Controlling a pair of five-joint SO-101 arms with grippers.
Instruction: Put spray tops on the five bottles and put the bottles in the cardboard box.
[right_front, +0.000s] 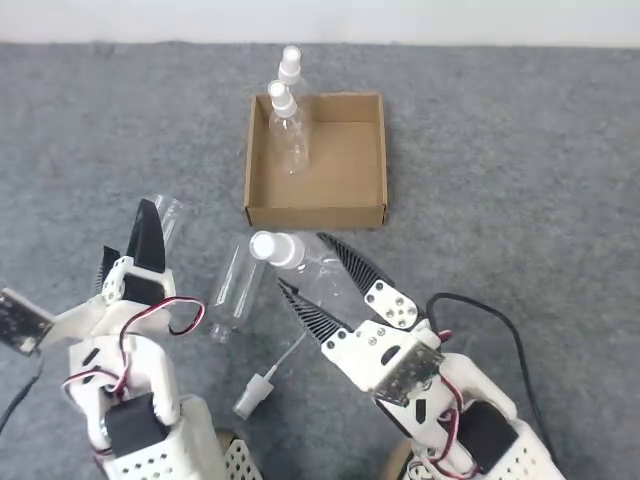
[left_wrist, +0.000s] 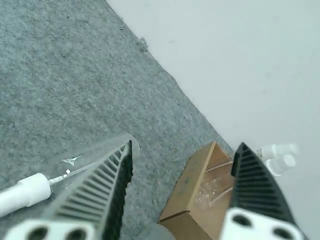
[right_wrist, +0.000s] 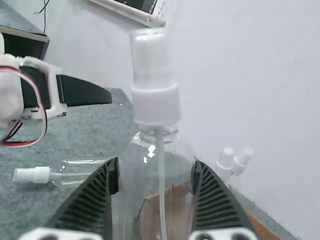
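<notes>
Two end effectors share the worktop, and we judge the step in hand to be carrying a finished bottle to the box.

Our left end effector (left_wrist: 185, 149) hangs with its fingers spread apart and nothing between them. A lying bottle (left_wrist: 87, 159) with a white top rests just under one finger.

Between the two end effectors lies an uncapped bottle (right_front: 233, 290). A loose spray top (right_front: 256, 388) sits back nearer the arm bases.

Our right end effector (right_front: 300, 262) is clamped on the held bottle (right_wrist: 155, 165), with a finger on either side of the body and the sprayer pointing out past the fingertips.

The cardboard box (right_front: 315, 214) lies ahead of those fingertips, near but apart. Two topped bottles (right_front: 287, 135) stand at its corner farthest from us.

To do this well, we should:
- Grip firmly, since the clear plastic looks slick.
- Raise the bottle over the near wall, not push through it.
- Aim for the bare floor on the side away from the standing pair, which we expect would tip at a nudge.
- Part the fingers only once the base rests.
</notes>
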